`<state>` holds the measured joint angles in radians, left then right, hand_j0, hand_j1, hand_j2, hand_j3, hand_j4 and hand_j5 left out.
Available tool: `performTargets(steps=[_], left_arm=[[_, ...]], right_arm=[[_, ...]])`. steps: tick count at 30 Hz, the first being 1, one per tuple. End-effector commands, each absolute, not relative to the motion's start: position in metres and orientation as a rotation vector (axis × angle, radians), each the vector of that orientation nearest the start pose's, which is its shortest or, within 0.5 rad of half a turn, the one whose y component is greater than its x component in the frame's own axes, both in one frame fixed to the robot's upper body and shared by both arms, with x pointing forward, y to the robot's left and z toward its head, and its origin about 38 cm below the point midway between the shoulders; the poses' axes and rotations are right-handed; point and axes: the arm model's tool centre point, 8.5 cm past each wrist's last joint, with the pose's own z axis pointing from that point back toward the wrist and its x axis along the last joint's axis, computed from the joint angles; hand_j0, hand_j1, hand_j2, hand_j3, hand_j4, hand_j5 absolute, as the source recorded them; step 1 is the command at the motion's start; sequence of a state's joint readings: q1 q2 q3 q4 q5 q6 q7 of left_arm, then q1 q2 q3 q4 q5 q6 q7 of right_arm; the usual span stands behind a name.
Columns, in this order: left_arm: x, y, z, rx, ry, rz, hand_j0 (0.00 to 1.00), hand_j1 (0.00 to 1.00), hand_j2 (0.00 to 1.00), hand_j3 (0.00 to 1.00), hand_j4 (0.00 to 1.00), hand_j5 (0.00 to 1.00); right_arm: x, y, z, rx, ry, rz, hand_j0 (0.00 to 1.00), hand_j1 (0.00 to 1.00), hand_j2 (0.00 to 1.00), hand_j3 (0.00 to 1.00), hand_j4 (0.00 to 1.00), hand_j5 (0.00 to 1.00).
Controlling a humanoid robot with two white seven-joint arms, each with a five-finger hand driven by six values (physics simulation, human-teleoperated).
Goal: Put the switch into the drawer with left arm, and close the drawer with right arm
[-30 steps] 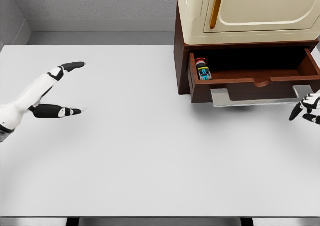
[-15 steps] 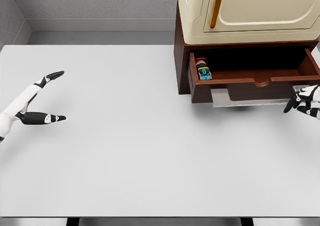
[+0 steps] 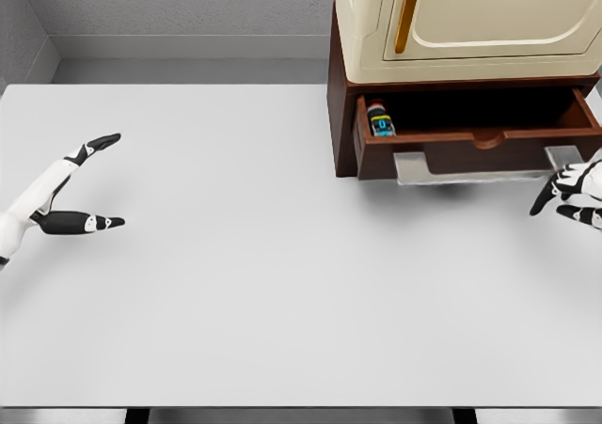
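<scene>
Just 1 switch (image 3: pixel 380 119) in 1 drawer (image 3: pixel 480 149), part-open.

White table (image 3: pixel 245 283), grey wall (image 3: pixel 179 6) behind.

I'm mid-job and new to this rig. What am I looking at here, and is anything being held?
This is a simulator render from the camera on the robot's head, looking down at a white table. The left hand rests open at the left edge, holding nothing. The right hand sits at the right edge by the drawer's grey handle; its grip is unclear. The brown drawer, under a cream cabinet, is partly open. The switch lies inside at its left end.
</scene>
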<state>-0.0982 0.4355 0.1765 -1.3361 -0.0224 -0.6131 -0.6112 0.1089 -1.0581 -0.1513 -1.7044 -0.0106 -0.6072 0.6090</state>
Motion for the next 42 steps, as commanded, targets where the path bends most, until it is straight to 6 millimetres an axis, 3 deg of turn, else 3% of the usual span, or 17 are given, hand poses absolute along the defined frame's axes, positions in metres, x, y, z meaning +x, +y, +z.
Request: performTargets(steps=[1,5,32,42], left_arm=[[0.366,0.392,0.126,0.161,-1.782,-0.970,1.00,1.00,1.00,1.00,1.00,1.00],[0.366,0.392,0.126,0.161,-1.782,-0.970,1.00,1.00,1.00,1.00,1.00,1.00],[0.366,0.391,0.127,0.160,-1.784,-0.970,1.00,1.00,1.00,1.00,1.00,1.00],[0.366,0.390,0.127,0.159,-1.787,-0.971,1.00,1.00,1.00,1.00,1.00,1.00]], right_arm=[[0.319,-0.427,0.256,-0.348,-1.470,1.736,0.53,0.53,0.53,0.53,0.53,0.53],[0.336,-0.422,0.248,-0.321,-1.470,1.735,0.54,0.54,0.54,0.54,0.54,0.54],[0.368,-0.429,0.255,-0.380,-1.498,1.680,0.56,0.56,0.56,0.56,0.56,0.56],[0.379,-0.415,0.253,-0.365,-1.510,1.712,0.56,0.56,0.56,0.56,0.56,0.56]])
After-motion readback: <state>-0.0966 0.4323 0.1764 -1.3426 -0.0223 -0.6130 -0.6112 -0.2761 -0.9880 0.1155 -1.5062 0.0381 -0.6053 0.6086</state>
